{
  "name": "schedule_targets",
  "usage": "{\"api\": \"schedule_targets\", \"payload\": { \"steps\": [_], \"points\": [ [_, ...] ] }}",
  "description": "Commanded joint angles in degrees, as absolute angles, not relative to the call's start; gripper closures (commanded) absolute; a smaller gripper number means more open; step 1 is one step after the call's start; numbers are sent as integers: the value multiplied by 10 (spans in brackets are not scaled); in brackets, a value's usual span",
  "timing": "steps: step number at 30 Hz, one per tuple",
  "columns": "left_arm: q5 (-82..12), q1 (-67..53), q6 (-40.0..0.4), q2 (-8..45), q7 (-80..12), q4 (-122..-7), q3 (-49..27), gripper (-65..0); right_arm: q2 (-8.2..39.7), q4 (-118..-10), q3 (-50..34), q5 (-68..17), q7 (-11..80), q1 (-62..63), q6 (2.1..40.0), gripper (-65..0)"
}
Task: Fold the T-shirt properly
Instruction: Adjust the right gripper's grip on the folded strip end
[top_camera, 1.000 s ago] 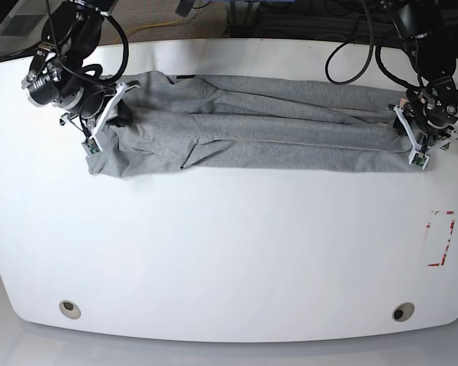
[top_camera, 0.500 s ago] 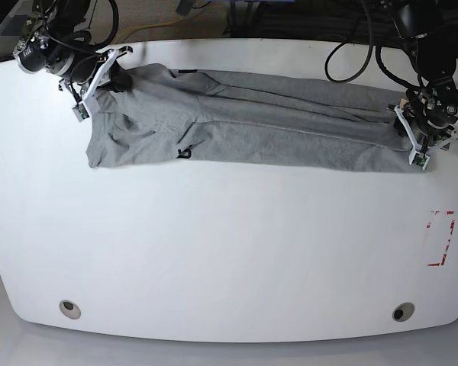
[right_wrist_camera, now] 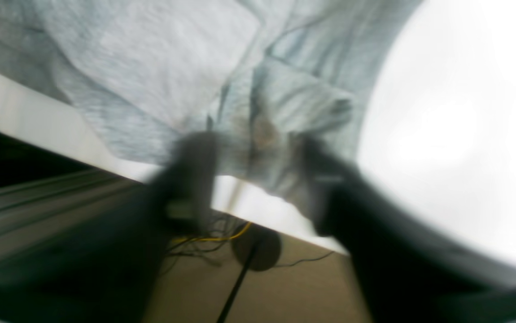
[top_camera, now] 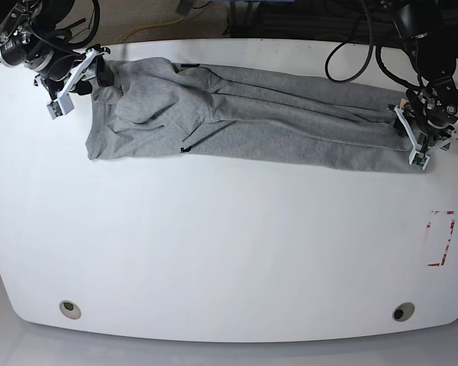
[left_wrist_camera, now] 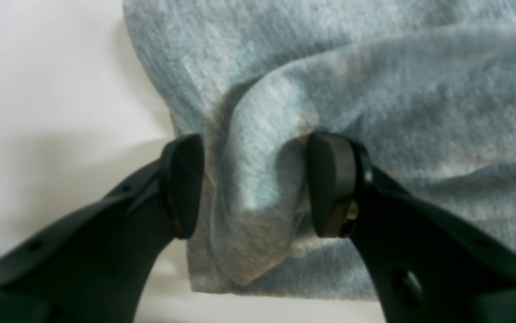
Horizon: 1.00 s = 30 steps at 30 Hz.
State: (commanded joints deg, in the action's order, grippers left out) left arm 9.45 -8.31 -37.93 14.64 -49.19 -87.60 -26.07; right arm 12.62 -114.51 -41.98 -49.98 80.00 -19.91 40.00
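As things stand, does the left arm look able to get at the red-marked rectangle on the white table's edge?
Probably yes: the left gripper is open at the end of the heather-grey cotton T-shirt. Bare white table separates it from the red-marked rectangle, so nothing blocks the way.

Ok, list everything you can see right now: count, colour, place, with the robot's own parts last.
T-shirt: one, heather grey, stretched in a long band across the far part of the table, with an open gripper at each end.
Table: one, white, filling most of the base view.
Tape mark: one, red and white rectangle outline, on the table near its right edge in the base view.
Holes: two, round and dark-rimmed, near the table's front corners.
Cables: several, black plus one yellow, beyond the table's far edge.
Left gripper: one, black, open around a bunched fold of the T-shirt.
Right gripper: one, black with white parts, at the shirt's other end, open; its wrist view is blurred.
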Motion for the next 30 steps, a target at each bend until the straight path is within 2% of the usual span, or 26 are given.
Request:
{"api": "schedule_targets", "payload": {
  "steps": [2, 3, 10, 13, 17, 20, 24, 27, 30],
  "points": [
    [95, -83, -379, 146, -492, -876, -261, -343, 122, -1139, -418, -492, 800, -167, 400, -525],
    [95, -83, -379, 146, -492, -876, -261, -343, 120, -1131, -412, -480, 800, -149, 400, -531],
    [95, -83, -379, 146, -492, -876, -261, -343, 108, -1056, -362, -343, 800, -45, 400, -530],
    [95, -83, -379, 146, -492, -876, -261, -343, 108, -1004, -342, -320, 771, -29, 400, -518],
    [95, -83, -379, 145, -492, -876, -261, -342, 110, -944, -323, -318, 738, -19, 400, -407],
    [95, -83, -379, 145, -492, -876, -261, -340, 110, -907, -303, -319, 712, -19, 400, -249],
    [95, -83, -379, 145, -492, -876, -261, -340, 109, -895, -291, -321, 696, -20, 400, -106],
    [95, -84, -379, 145, -492, -876, -261, -340, 109, -917, -291, -322, 697, -23, 400, -30],
    [95, -84, -379, 145, -492, -876, -261, -342, 109, -972, -293, -322, 698, -45, 400, 0]
  ]
}}
